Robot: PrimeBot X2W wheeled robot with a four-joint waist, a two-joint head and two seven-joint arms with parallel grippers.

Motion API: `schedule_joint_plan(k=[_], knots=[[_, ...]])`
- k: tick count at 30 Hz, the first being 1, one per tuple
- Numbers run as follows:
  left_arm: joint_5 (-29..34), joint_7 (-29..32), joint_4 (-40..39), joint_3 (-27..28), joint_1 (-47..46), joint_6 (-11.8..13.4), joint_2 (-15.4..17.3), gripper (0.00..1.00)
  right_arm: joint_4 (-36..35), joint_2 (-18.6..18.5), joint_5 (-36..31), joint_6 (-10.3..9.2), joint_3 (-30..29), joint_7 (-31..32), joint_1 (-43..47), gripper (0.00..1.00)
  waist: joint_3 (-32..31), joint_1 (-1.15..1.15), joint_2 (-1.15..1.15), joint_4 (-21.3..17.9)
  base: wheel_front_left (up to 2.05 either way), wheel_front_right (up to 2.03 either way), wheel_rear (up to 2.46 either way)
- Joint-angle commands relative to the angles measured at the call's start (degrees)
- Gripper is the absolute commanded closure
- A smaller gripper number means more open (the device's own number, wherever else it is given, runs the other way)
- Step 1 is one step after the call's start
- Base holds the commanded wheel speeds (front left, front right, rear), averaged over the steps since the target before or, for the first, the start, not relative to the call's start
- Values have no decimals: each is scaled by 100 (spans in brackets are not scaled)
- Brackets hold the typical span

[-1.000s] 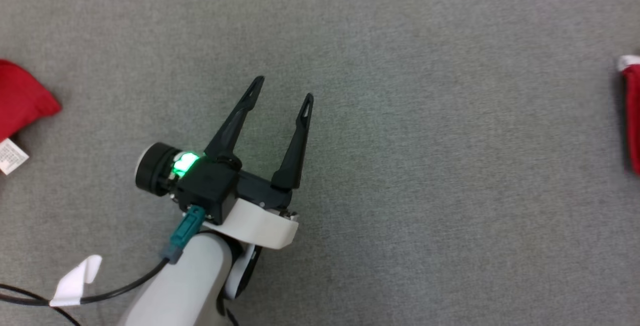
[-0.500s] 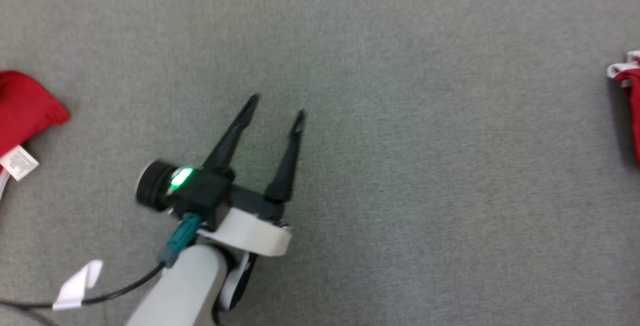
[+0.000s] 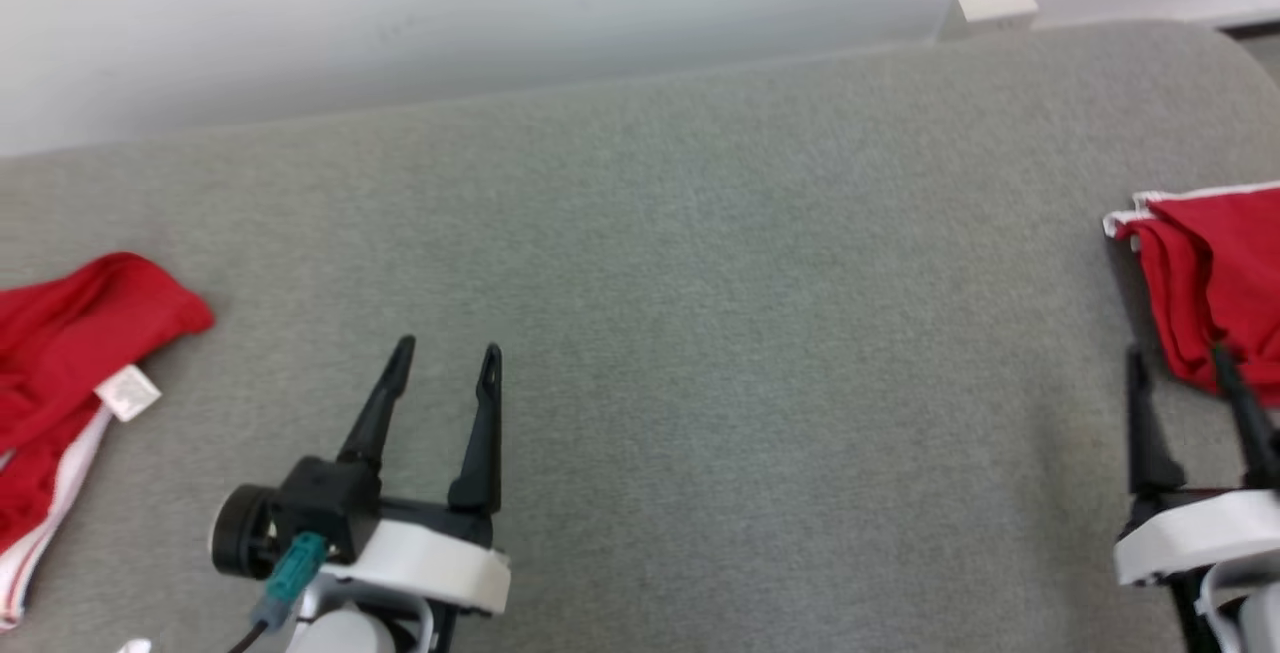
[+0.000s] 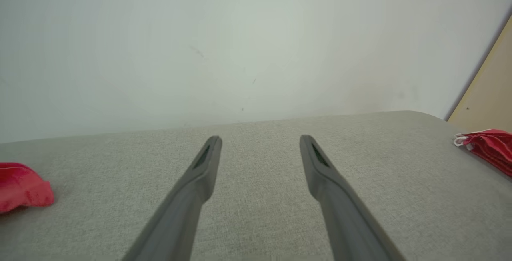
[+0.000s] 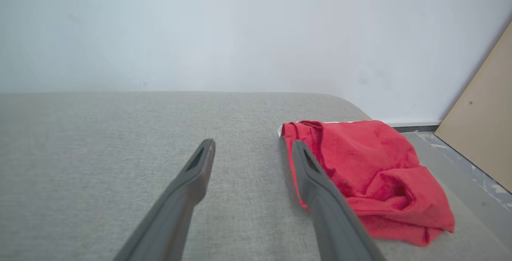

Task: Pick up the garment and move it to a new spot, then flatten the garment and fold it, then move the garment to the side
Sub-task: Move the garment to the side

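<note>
Head camera has tilted up: wall (image 3: pixel 400 13) and right jaws now in frame. Left jaws and right jaws both apart, empty. Red garment (image 5: pixel 360 161) lies at the table's (image 3: pixel 700 283) right end, with one right finger (image 5: pixel 320 197) just beside or over its hem. Risk: pulling back snags the fabric and spoils the fold.

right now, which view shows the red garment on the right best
The right wrist view: the red garment lies close and almost whole, crumpled on the grey surface. The head view cuts it off at the right edge; the left wrist view shows a small far sliver.
</note>
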Motion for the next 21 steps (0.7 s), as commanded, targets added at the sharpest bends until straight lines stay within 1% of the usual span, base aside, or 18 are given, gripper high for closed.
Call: schedule_joint_plan(k=[1,6,10,13,18,21], knots=[[-106,-22,1,45,157,28,24,0,-434,136,10,-14,43,127,298,0,-215,1,0,216,0,0,0],[-193,-37,86,145,368,90,27,0,-1455,440,95,-14,120,530,898,0,-434,1,0,608,0,0,0],[-218,-42,131,264,480,195,87,0,-2058,577,118,-14,136,859,1256,0,-589,1,0,928,0,0,0],[-217,-45,127,355,585,284,135,0,-2374,637,130,-14,97,1066,1465,0,-686,1,0,1117,0,0,0],[-262,-48,77,455,751,365,191,0,-2663,710,144,-14,72,1281,1705,0,-817,1,0,1241,0,0,0],[-288,-50,78,465,923,379,231,0,-2791,735,130,-14,93,1369,1875,0,-962,1,0,1234,0,0,0]])
